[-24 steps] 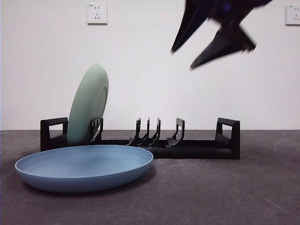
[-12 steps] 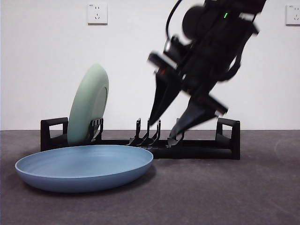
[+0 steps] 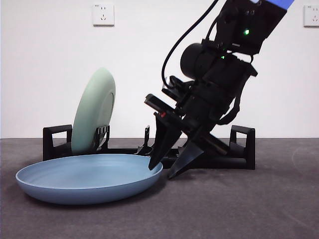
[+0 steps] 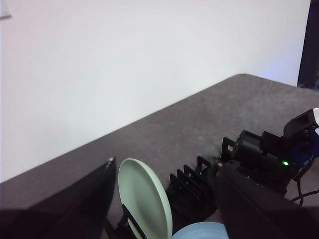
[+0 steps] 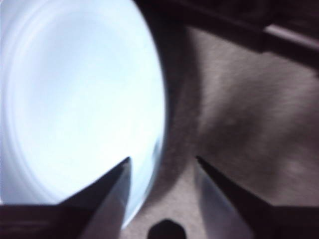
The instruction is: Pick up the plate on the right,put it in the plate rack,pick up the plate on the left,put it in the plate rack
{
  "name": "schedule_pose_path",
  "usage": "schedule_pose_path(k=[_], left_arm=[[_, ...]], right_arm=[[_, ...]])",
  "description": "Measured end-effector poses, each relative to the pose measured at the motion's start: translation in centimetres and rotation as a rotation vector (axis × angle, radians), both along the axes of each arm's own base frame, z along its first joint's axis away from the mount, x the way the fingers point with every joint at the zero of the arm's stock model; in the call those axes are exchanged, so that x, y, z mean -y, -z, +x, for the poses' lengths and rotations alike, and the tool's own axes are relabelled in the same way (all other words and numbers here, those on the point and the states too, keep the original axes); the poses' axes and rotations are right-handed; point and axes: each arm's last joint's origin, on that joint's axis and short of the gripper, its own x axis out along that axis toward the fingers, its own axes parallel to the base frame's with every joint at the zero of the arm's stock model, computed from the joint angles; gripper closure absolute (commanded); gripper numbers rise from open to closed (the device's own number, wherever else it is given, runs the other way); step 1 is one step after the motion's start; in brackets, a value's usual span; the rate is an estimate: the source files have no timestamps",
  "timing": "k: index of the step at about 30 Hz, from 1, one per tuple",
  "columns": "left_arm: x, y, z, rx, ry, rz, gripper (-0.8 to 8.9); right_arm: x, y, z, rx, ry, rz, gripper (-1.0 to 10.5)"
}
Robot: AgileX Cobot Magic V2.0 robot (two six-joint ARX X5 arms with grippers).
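Observation:
A blue plate (image 3: 89,177) lies flat on the table in front of the black plate rack (image 3: 219,157). A pale green plate (image 3: 94,110) stands upright in the rack's left end. My right gripper (image 3: 163,169) is down at the blue plate's right rim, open, one jaw inside the rim and one outside it. The right wrist view shows that blue plate (image 5: 75,104) with its rim between the spread jaws of the right gripper (image 5: 162,167). My left gripper (image 4: 164,172) is held high off to the side, open and empty, pointing nearly level toward the rack and the green plate (image 4: 144,201).
The dark grey table (image 3: 239,209) stretches in front of and to the right of the rack. A white wall with two sockets (image 3: 103,14) stands behind. The right arm's body (image 3: 219,84) hides the middle prongs of the rack.
The right arm has swung down from the upper right to the blue plate's right rim, and its open jaws now straddle that rim. The plates and rack have not moved.

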Motion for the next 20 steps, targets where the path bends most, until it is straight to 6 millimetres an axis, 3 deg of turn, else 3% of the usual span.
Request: schedule_pose_path(k=[4, 16, 20], left_arm=[[0.1, 0.3, 0.4, -0.027, -0.02, 0.015, 4.99], [0.9, 1.7, 2.4, -0.16, 0.005, 0.08, 4.99], [1.9, 2.4, 3.4, -0.225, 0.05, 0.106, 5.0]], right_arm=[[0.0, 0.1, 0.0, -0.004, 0.006, 0.001, 9.6], [0.2, 0.3, -0.4, -0.077, 0.037, -0.031, 9.6], [0.7, -0.7, -1.1, -0.1, 0.046, -0.071, 9.6]])
